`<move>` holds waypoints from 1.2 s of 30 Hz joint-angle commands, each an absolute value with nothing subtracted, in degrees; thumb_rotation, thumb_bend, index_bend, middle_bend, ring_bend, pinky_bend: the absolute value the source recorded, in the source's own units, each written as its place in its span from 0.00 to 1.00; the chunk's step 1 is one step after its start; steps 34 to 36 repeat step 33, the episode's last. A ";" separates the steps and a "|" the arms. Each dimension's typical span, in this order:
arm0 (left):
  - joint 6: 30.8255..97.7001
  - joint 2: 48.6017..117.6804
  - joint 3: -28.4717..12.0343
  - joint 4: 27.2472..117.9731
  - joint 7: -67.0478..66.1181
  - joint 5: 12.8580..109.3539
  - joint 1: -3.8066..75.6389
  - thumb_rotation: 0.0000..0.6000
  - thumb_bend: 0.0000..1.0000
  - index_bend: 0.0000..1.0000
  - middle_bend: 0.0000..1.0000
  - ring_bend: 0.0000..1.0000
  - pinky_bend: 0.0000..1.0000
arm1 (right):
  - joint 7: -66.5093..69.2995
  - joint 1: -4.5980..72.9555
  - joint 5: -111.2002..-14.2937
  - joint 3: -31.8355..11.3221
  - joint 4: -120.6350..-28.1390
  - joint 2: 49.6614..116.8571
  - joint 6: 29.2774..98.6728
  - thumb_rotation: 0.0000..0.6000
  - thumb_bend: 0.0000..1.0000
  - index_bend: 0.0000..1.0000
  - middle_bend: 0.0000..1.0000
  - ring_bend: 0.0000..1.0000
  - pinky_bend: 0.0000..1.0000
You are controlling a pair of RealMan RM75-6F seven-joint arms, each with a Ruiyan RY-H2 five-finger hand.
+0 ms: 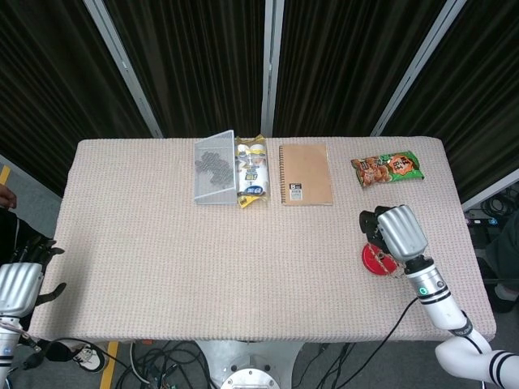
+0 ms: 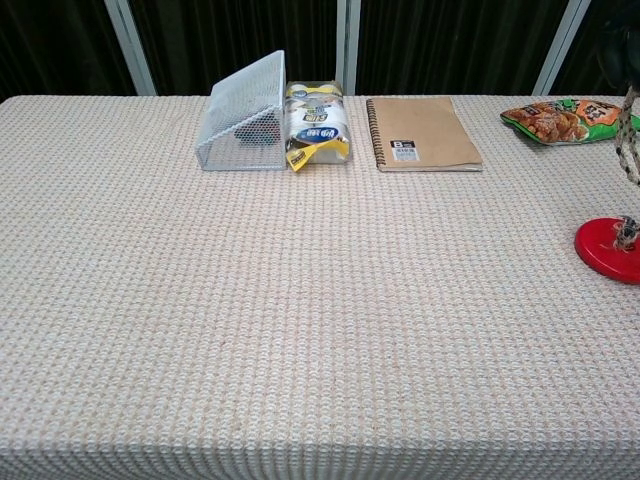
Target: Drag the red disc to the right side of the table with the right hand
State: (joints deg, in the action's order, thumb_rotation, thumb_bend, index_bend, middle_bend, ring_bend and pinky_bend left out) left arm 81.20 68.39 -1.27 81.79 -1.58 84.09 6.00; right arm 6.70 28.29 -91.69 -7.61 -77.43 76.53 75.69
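Both views show right hand (image 1: pixel 392 230) over red disc (image 1: pixel 376 259) (grip unclear).

A tabletop (image 1: pixel 162 267) covered in a beige woven cloth is filling most of both views. Behind it, dark pleated curtains (image 1: pixel 195 65) are hanging, split by pale slanted frame bars (image 1: pixel 123 65) (upright ones in the chest view). Grey floor (image 1: pixel 24 194) is showing at the left with a yellow stripe (image 1: pixel 4 177), and black cables (image 1: pixel 162 361) are lying tangled below the near edge. Even light is falling on the cloth.
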 commanded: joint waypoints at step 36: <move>84.20 68.73 -2.41 82.39 -1.46 86.18 6.54 1.00 0.19 0.25 0.16 0.07 0.18 | -5.75 9.46 -88.22 2.97 -87.41 68.95 85.84 1.00 0.06 0.00 0.00 0.00 0.00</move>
